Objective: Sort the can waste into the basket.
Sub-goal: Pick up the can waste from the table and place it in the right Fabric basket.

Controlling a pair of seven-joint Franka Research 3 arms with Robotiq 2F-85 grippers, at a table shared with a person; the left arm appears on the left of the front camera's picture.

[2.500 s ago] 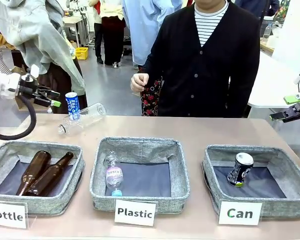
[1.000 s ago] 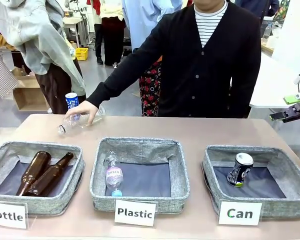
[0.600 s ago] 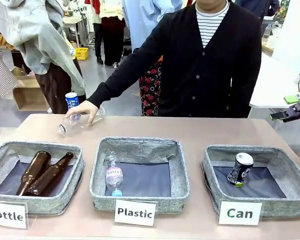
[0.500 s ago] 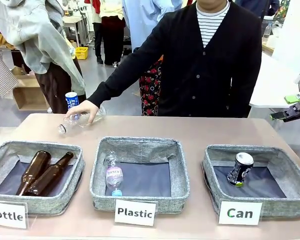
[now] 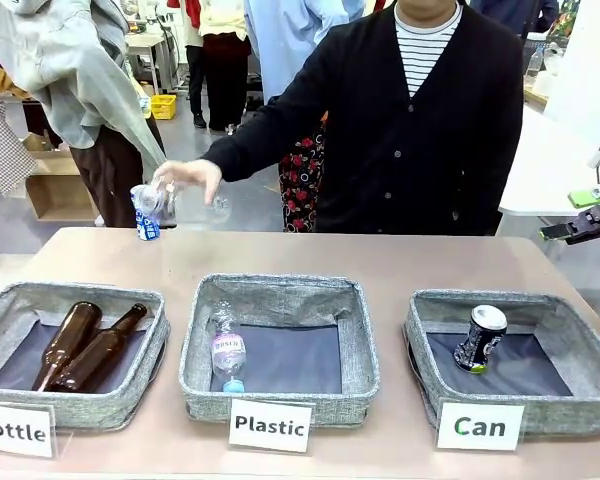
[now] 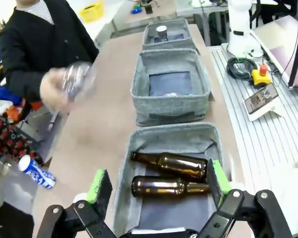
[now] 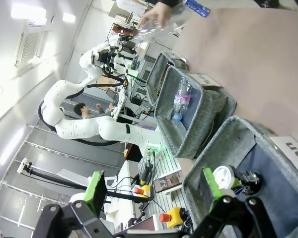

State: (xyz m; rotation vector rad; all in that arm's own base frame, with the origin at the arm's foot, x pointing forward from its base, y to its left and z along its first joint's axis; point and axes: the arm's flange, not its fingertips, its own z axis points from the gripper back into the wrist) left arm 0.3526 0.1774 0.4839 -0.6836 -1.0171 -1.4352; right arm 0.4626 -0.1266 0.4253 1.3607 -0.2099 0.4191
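Person's hand [image 5: 189,176] aloft (around clear bottle [image 5: 204,209])

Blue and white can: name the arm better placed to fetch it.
Left. The blue and white can is at the far left corner of the table, close to the open left gripper left of the Bottle basket. The open right gripper is beyond the table's right end, past the Can basket.

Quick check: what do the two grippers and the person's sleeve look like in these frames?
Left gripper: black linkage fingers with round pivot joints and bright green pads. Right gripper: same black build, same green pads. Person's sleeve: long and black, part of a buttoned cardigan over a black-and-white striped top.
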